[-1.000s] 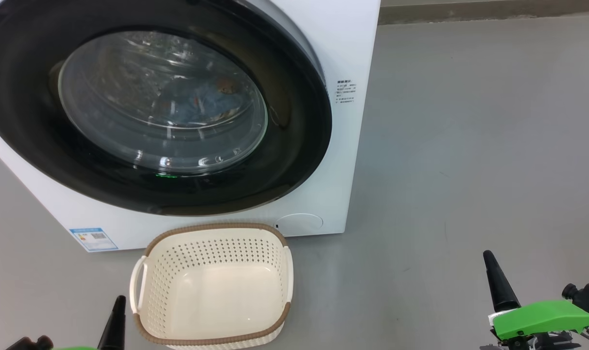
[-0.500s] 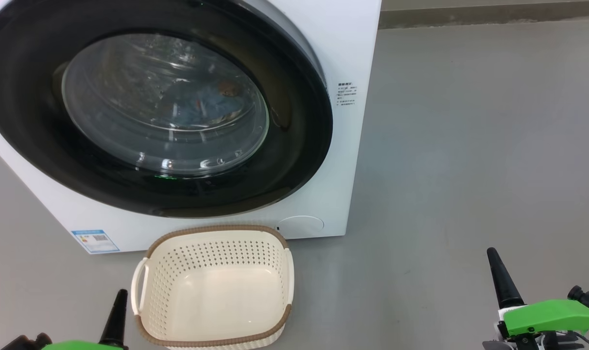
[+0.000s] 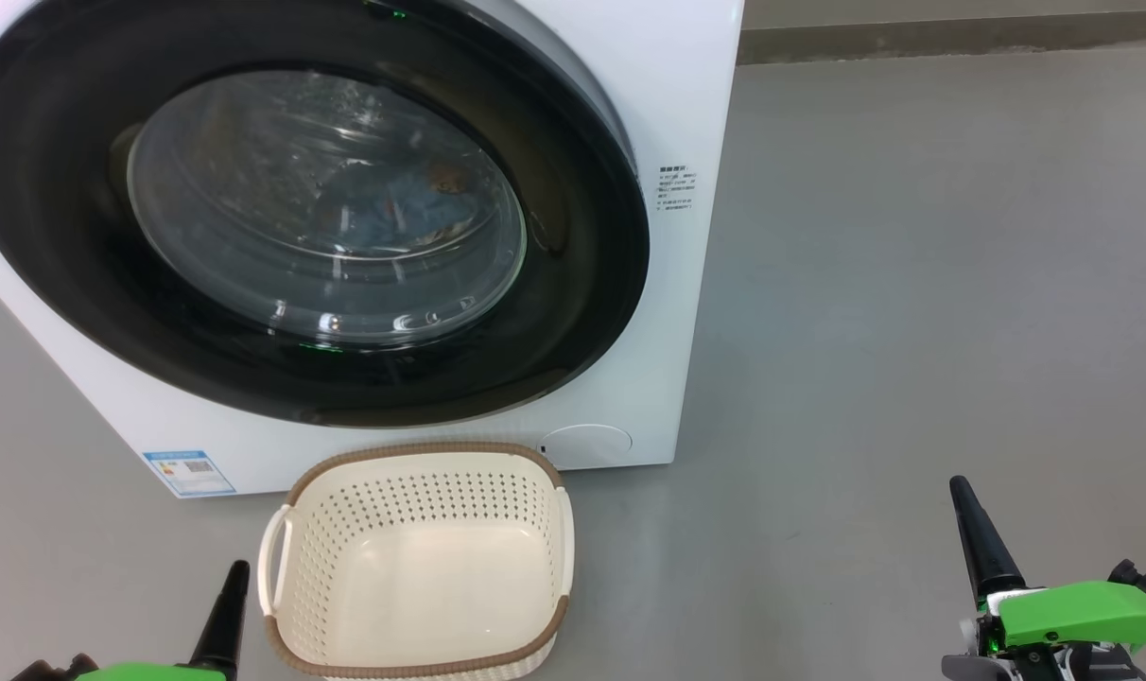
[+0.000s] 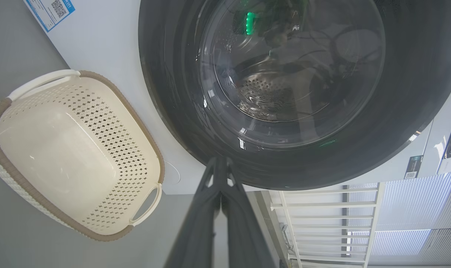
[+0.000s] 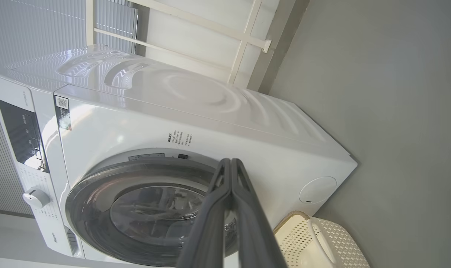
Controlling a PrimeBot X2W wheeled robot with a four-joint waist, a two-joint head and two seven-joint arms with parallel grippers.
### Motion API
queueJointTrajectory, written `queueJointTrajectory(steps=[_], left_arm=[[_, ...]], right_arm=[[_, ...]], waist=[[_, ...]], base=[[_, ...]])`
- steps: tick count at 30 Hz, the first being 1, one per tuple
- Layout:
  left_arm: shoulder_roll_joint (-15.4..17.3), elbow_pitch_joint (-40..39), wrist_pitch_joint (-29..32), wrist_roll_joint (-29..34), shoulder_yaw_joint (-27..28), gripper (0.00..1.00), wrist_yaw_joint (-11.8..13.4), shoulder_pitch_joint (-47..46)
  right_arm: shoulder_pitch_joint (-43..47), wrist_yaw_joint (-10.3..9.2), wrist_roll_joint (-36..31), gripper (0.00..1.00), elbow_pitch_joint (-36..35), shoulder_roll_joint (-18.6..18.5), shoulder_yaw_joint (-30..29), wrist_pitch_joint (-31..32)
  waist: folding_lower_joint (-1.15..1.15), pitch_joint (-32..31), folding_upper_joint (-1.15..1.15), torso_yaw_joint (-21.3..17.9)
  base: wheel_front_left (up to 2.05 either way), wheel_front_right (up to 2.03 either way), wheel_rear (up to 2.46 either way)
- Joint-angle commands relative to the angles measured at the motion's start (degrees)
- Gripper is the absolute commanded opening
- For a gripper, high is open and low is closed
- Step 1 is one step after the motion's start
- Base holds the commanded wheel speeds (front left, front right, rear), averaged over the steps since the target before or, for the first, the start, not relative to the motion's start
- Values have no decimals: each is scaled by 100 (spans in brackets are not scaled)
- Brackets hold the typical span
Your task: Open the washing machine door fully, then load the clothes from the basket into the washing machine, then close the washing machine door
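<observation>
Both tools are closed finger to finger with nothing held. The left gripper (image 3: 238,567) sits in front of the washing machine (image 3: 686,95), towards its left corner, and the right gripper (image 3: 958,484) hangs over the grey floor (image 3: 913,284) well off the machine's right side; neither touches anything. The white machine stands on that floor, and the door (image 3: 573,312), with its wide glossy black rim, stands slightly ajar. The basket (image 3: 422,452) rests on the floor just in front of the machine, below the door's lower edge, upright and with nothing in it; the left gripper's tip is just beside its left handle. The clothes (image 3: 403,203), a light blue bundle with orange-brown print, lie inside the machine's drum, seen through the door's domed glass window (image 3: 251,189). A small blue label (image 3: 188,472) sits at the machine's lower left front corner.
</observation>
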Motion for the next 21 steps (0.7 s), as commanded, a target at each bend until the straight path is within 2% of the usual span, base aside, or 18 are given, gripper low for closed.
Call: queueJointTrajectory(steps=[1, 21], left_arm=[[56, -157, 50, -128, 205, 0, -13, -304], [-62, -171, 393, -1131, 416, 0, -16, -426]], right_arm=[[-66, -26, 186, 0, -188, -2, 73, 58], [-61, -32, 1362, 0, -333, 57, -1, 396]], waist=[[0, -5, 0, 2], [0, -80, 0, 25]], base=[[0, 0, 0], [0, 0, 0]])
